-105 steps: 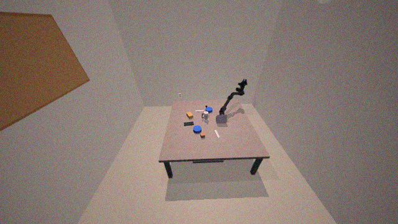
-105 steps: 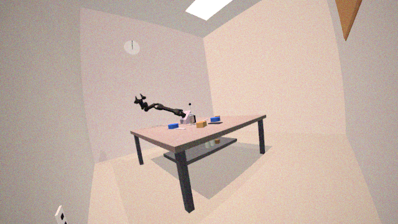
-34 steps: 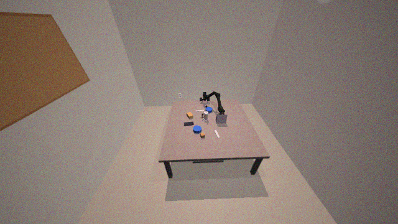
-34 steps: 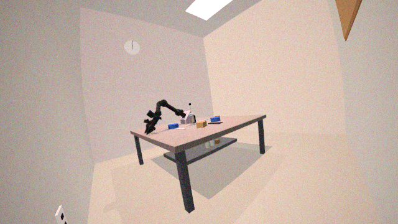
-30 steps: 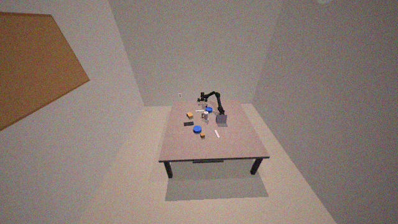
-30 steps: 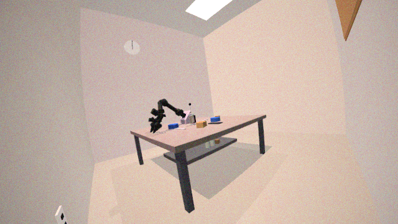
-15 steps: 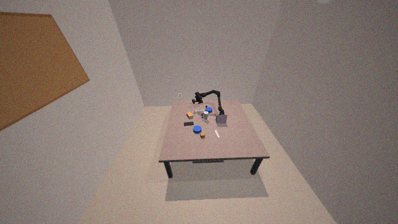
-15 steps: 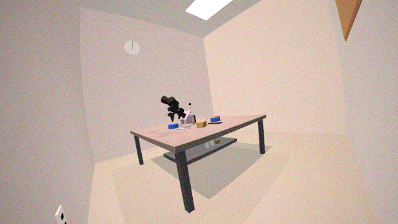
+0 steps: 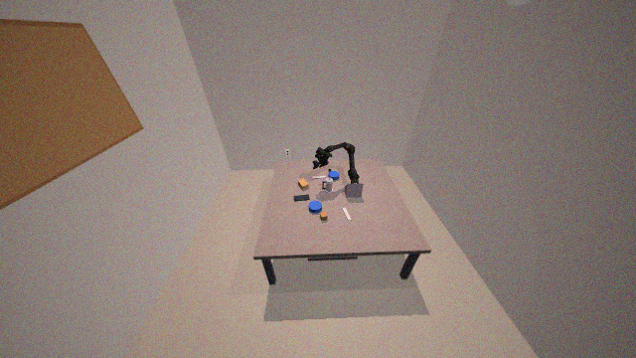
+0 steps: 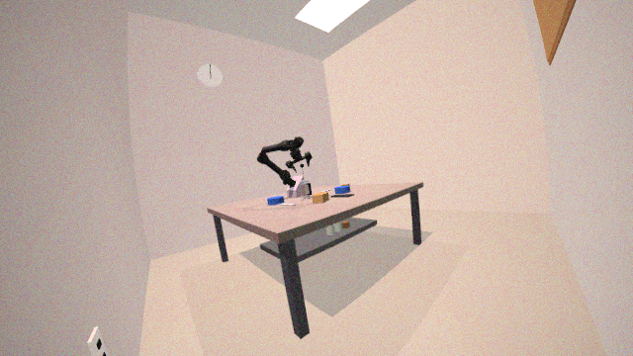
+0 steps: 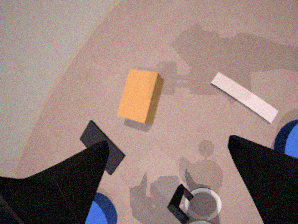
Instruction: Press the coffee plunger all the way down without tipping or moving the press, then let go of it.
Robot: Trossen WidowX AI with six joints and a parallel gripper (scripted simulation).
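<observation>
From the top view, the arm bends up from its grey base (image 9: 354, 190) and reaches toward the back left of the surface (image 9: 378, 229), with the tool (image 9: 320, 158) hanging in the air above the back edge. The coffee press (image 9: 328, 184) stands on the surface in front of the tool and lower down, well apart from it. Around the press lie an orange block (image 9: 303, 184), a dark flat piece (image 9: 301, 198), two blue discs (image 9: 315, 206) (image 9: 334, 174), a small orange cube (image 9: 323, 216) and two white strips (image 9: 347, 214) (image 9: 319, 177).

From the exterior view, the tool (image 10: 300, 159) is held above the coffee press (image 10: 303, 188), with clear air between them; the plunger rod is too thin here to tell how high it stands. The press is upright on the surface (image 10: 307, 220), near the arm's base.

From the wrist view, the tool (image 11: 173, 183) is released, its two dark fingers spread wide at the left and right edges with nothing between them. The coffee press (image 11: 198, 219) shows at the bottom of the picture, seen from above, with its white round lid and its black handle to the left. It lies between the lines of the fingers, nearer the right one, and far below them, touching neither. The orange block (image 11: 140, 96) lies beyond it, and a white strip (image 11: 245, 98) to the right.
</observation>
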